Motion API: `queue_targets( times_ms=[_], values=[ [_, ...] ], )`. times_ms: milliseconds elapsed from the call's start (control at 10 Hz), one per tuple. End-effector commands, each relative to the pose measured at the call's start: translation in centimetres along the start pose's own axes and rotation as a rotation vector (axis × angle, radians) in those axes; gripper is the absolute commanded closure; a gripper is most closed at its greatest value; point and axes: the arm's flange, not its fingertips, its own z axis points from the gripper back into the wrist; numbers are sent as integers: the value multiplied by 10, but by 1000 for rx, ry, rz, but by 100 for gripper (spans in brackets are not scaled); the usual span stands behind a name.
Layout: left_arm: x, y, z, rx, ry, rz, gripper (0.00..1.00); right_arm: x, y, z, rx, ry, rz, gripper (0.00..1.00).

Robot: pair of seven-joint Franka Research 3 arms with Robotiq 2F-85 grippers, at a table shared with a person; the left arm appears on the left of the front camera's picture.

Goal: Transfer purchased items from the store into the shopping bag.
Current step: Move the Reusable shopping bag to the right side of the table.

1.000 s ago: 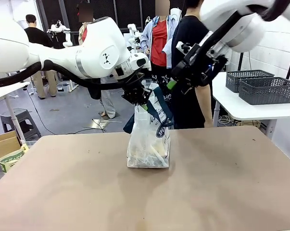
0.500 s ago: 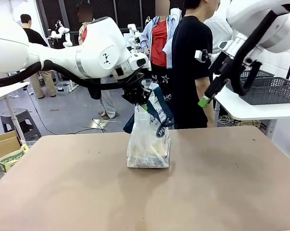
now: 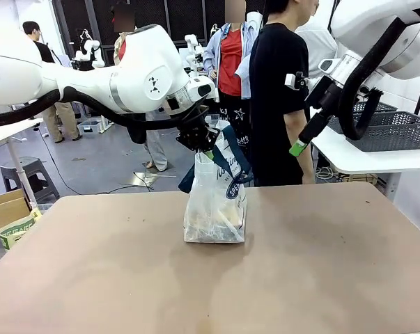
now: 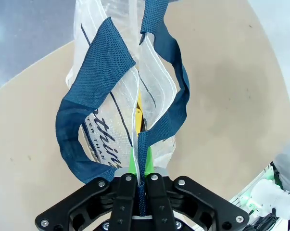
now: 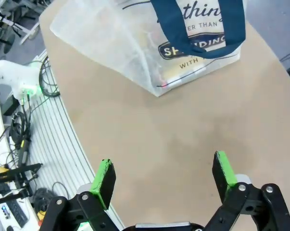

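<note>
- Where the front view's centre meets the brown tabletop (image 3: 321, 278), the translucent whitish plastic shopping bag with navy strap handles (image 3: 215, 202) stands upright, pale contents dimly visible through its wall.
- Just above it, the left gripper (image 3: 204, 145) is clenched on the bag's top edge; the left wrist view shows green pads (image 4: 132, 161) pinching a strap and a yellow piece (image 4: 139, 115) inside.
- At upper right, the right gripper (image 3: 298, 146) hangs off the table; its wrist view shows fingers (image 5: 105, 177) spread, released.
</note>
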Motion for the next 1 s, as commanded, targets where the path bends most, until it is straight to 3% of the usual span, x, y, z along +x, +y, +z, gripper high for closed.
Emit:
queue_targets(
  times_ms=[0, 500, 900],
  values=[
    [0, 2, 2, -8, -2, 5, 100, -4, -23, 4, 7, -92, 130, 0],
    [0, 2, 2, -8, -2, 5, 100, 3, -63, 12, -28, -277, 402, 0],
    [0, 2, 2, -8, -2, 5, 100, 20, -88, 7, 22, -312, 390, 0]
  ],
)
